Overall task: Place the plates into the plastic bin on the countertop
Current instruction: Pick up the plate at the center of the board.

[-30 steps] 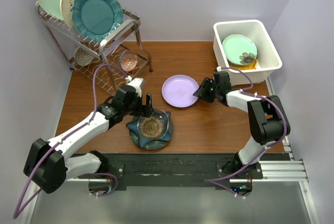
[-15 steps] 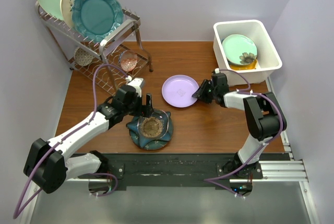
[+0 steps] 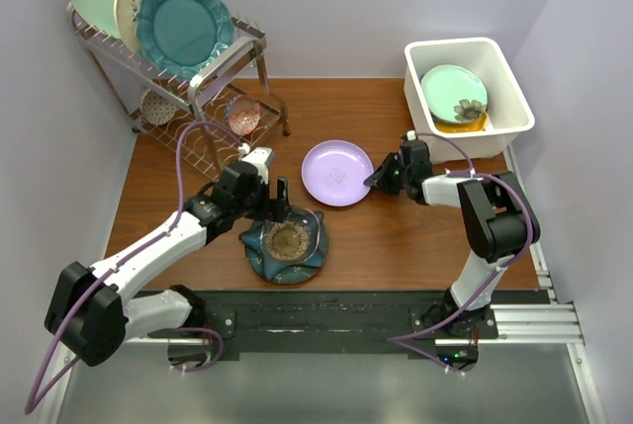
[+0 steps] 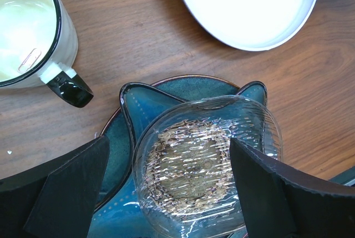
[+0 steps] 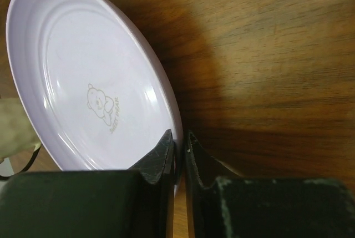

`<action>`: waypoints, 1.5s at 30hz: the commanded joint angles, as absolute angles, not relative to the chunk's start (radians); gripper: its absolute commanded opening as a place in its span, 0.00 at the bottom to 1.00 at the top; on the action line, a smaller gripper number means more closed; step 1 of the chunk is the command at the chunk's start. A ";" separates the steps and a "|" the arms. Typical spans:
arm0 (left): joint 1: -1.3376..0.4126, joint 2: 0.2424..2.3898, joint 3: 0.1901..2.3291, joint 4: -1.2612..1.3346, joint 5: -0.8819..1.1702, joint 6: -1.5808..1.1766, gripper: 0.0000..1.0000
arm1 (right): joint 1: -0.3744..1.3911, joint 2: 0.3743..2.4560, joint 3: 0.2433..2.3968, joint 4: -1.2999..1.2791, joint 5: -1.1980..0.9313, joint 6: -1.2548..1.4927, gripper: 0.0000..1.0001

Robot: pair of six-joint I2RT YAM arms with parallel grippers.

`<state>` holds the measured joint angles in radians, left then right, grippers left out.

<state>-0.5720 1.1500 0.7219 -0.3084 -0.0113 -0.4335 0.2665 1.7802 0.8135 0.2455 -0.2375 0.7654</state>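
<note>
Lavender plate (image 3: 338, 173): shifted leftward across the counter (image 3: 396, 236) since a second ago; rim clamped by the right jaws, nearly closed. Left jaws: spread wide, above the back edge of the glass bowl (image 4: 205, 166) on the dark teal plate (image 3: 255, 258). Plastic bin (image 3: 514, 98): far right, well apart.

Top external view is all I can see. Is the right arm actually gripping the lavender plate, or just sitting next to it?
Observer: Gripping. The right wrist view shows the right gripper with its jaws pinched on the rim of the lavender plate.
Operator: And the left arm?
Observer: The left gripper has its jaws open above the back edge of a clear glass bowl resting on the dark teal plate.
Operator: Anything hidden under that arm?
Observer: A cream cup with a black handle, beside that plate.
</note>
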 commanded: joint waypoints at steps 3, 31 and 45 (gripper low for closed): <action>-0.577 1.140 0.723 -0.290 -0.032 -0.433 0.94 | 0.275 1.789 0.811 0.245 -0.255 0.775 0.02; -0.580 0.876 0.833 -0.558 -0.049 -0.397 0.95 | 0.273 1.393 0.899 0.003 -0.227 0.695 0.01; -0.577 0.819 0.746 -0.469 -0.005 -0.385 0.97 | 0.275 1.121 0.744 -0.100 -0.167 0.664 0.02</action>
